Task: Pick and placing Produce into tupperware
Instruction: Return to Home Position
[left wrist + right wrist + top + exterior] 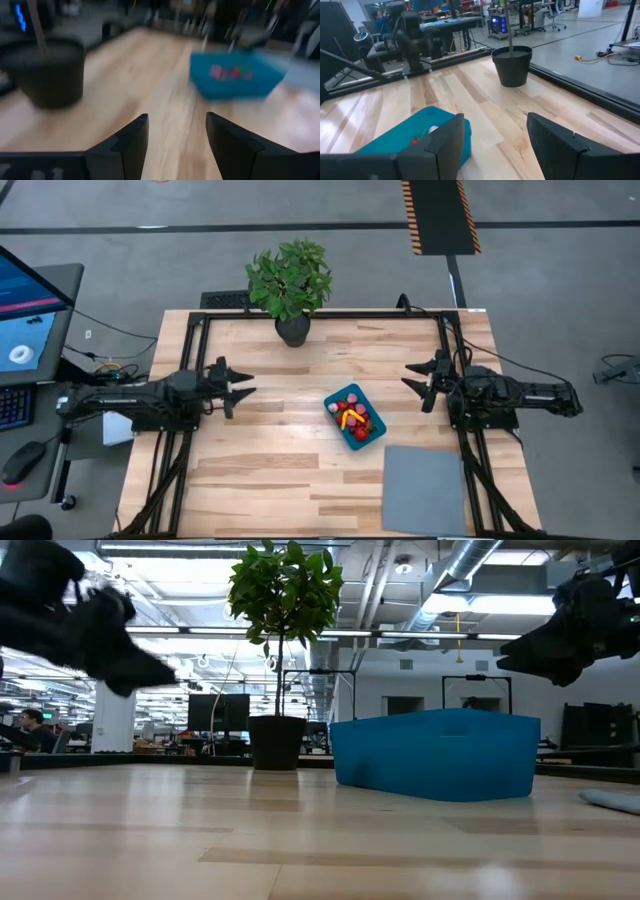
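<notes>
The teal-blue tupperware [355,416] stands on the wooden table, right of the middle, with several small red, pink and yellow produce pieces [354,419] lying inside it. It also shows as the tupperware [235,75], as the tupperware [415,134] and as the tupperware [433,753]. My left gripper [243,387] hovers open at the table's left side, pointing toward the tub, nothing between its fingers. My right gripper [412,376] hovers open at the right side, just beyond the tub's far right corner, and holds nothing.
A potted green plant [291,283] stands at the table's far edge, middle. A flat grey mat [424,490] lies at the near right corner. Bare wood spreads between the left gripper and the tub. A monitor and keyboard sit off the table's left side.
</notes>
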You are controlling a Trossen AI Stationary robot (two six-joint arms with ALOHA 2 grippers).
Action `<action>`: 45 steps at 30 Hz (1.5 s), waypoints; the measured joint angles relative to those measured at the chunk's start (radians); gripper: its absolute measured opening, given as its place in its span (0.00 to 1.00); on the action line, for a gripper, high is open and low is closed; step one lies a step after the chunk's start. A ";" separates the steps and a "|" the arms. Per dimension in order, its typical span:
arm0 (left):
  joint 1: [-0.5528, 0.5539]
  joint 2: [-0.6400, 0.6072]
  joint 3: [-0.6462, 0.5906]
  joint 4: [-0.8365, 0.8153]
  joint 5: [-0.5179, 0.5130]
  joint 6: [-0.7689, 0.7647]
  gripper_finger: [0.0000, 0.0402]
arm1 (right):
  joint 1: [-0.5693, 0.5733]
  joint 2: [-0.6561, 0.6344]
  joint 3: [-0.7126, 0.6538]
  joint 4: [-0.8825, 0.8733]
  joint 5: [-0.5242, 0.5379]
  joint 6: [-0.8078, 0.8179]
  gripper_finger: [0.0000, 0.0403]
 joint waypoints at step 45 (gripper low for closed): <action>-0.179 -0.296 -0.005 0.010 -0.014 -0.011 0.47 | 0.070 0.005 0.000 0.001 -0.005 0.000 0.59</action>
